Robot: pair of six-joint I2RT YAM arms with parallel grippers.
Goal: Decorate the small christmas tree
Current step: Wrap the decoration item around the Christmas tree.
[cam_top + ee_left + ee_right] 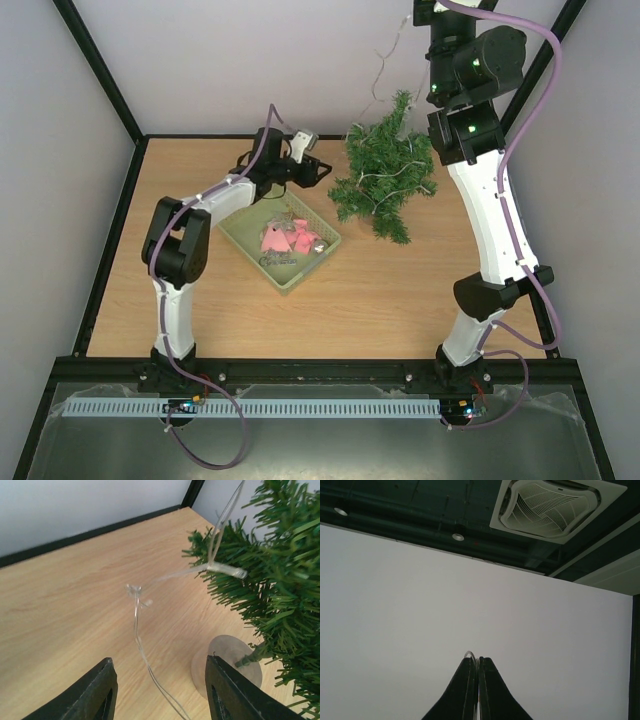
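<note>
**Top external.** The small christmas tree stands on the table at about 1 o'clock from the table's centre. A pale green basket sits at 8 o'clock of the tree and apart from it, holding pink pieces and something silvery. The left arm reaches toward 1 o'clock. The left gripper is just beside the tree at its 9 o'clock, above the basket's far corner. The right arm is raised high at 3 o'clock of the tree, and its tool runs out of the top edge. A thin clear wire string rises from the tree toward 12 o'clock.

**Left wrist.** The left gripper has its 2 fingers at middling width, gripping nothing. The wire string hangs down through the gap; whether it touches a pad, I cannot tell. The tree fills the 3 o'clock side. Its round base rests on the table at 5 o'clock.

**Right wrist.** The right gripper points up at a white wall. A ceiling vent is at 1 o'clock. The fingers are pressed together, pinching a small loop of the wire string at the tips.
</note>
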